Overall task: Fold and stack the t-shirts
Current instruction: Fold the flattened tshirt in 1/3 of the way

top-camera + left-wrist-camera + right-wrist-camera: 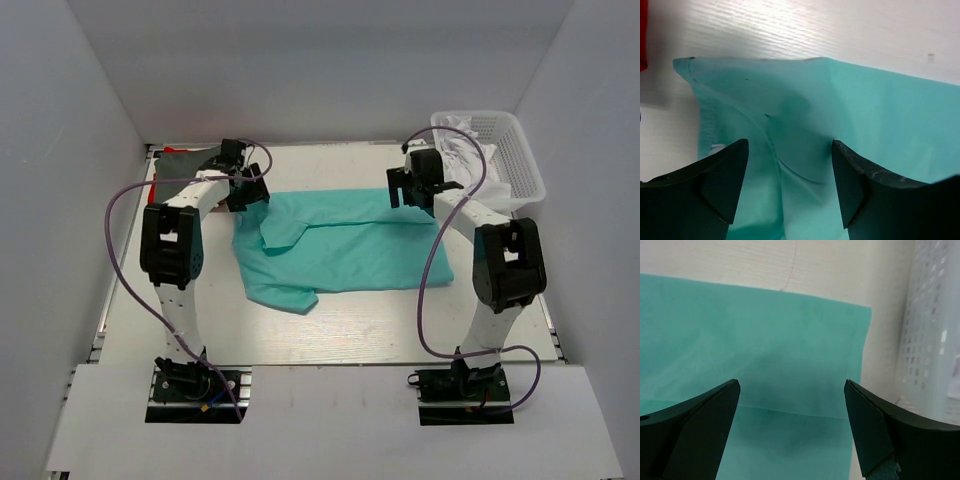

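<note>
Bright even light, soft shadows, wrist views blurred

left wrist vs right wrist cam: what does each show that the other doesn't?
Left wrist only: red cloth at the frame's left edge, and the creased, folded-over end of the teal t-shirt. Right wrist only: the white lattice basket beside the t-shirt's straight edge. Both: that t-shirt on the pale table, below an open gripper (left gripper, right gripper).
</note>
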Controlling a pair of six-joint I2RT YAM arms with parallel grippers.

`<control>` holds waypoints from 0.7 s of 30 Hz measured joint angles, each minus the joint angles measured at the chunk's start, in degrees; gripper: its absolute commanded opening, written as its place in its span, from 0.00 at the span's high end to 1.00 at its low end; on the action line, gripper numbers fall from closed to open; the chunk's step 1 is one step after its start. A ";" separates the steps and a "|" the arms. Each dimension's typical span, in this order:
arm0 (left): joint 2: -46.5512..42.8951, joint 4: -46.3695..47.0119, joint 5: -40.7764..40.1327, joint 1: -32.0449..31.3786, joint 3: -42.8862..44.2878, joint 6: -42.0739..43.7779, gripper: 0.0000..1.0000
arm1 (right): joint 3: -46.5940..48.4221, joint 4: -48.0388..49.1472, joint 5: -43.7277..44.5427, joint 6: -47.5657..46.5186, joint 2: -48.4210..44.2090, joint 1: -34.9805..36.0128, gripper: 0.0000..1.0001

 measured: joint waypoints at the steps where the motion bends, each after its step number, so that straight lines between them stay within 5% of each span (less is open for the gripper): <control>1: 1.03 -0.20 -0.17 0.20 0.17 -0.11 0.23 | 0.00 -0.15 -0.24 0.44 1.01 -0.02 0.10; 3: 2.91 -0.72 -0.52 0.48 0.90 -0.24 0.30 | 0.00 -0.42 -0.55 1.51 2.89 -0.04 0.10; 4: 3.65 -0.81 -0.70 0.55 1.09 -0.50 0.49 | 0.00 -0.50 -0.61 2.10 3.85 -0.07 0.10; 8: 5.11 -1.73 -1.79 0.66 1.90 -0.74 0.80 | 0.68 -0.83 -0.61 4.31 6.36 -0.20 0.10; 12: 5.99 -3.91 -4.07 0.87 4.57 -0.81 0.82 | 2.78 -1.49 -1.01 6.40 8.87 -0.79 0.10; 14: 6.01 -4.50 -5.05 1.29 5.46 -0.59 0.73 | 3.91 -1.68 -1.42 7.61 10.25 -1.22 0.12; 21: 5.77 -6.40 -7.67 2.80 6.29 0.02 0.69 | 6.47 -4.02 -3.50 10.38 14.34 -2.29 0.25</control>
